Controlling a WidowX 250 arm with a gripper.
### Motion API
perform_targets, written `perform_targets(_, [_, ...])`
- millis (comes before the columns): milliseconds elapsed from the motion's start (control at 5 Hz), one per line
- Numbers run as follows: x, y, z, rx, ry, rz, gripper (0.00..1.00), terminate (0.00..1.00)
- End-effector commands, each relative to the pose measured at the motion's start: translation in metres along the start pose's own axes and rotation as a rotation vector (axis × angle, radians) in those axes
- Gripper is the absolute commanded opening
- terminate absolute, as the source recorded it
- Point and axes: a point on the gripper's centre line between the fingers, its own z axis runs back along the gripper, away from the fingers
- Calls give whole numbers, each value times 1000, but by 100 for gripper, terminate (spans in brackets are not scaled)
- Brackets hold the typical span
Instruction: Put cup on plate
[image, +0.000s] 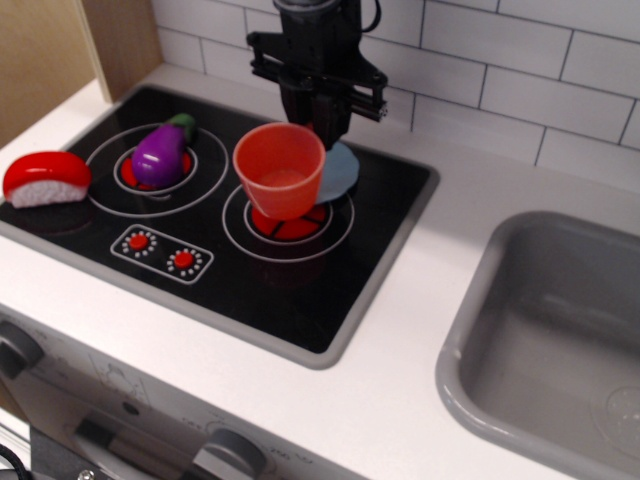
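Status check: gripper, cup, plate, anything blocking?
Gripper shut on cup, cup held clear of the stovetop. Plate just behind the cup, partly hidden. Eggplant and sushi off to the side, not in the way.
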Motion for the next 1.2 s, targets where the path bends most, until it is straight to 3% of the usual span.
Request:
perform_targets(0, [25, 12, 7, 27, -96, 18, 0, 0])
perform_targets(200, [32, 9, 1, 29, -85, 36, 0, 0])
perform_targets(400, [36, 9, 1, 38, -91, 51, 100, 0])
perform_targets(800, [43, 8, -3, 72, -94, 34, 100, 0])
perform_targets(1000, [45, 0, -6, 49, -109, -8, 100, 0])
